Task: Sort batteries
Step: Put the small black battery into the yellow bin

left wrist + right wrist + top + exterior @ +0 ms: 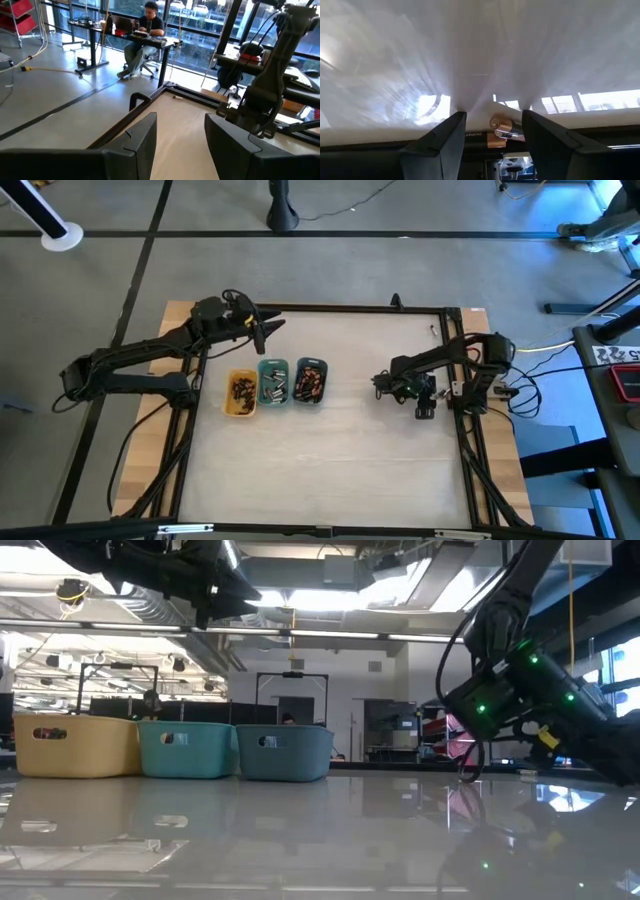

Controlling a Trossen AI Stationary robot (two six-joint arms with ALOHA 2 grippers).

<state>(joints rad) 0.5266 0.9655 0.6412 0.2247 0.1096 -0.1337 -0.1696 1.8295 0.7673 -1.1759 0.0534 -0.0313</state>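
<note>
High view shows three trays in a row on the worktop (340, 470), yellow (240, 394), teal (273, 381) and blue (310, 381), each filled with batteries (310, 383) too small to tell apart, while the left pincer (268, 330) hangs just behind them with its fingers apart and nothing between them. The right pincer (492, 127), low at the worktop's right side, has its fingers spread around a copper-topped battery (502, 129). Writing on its dark body is too cut off to read.
</note>
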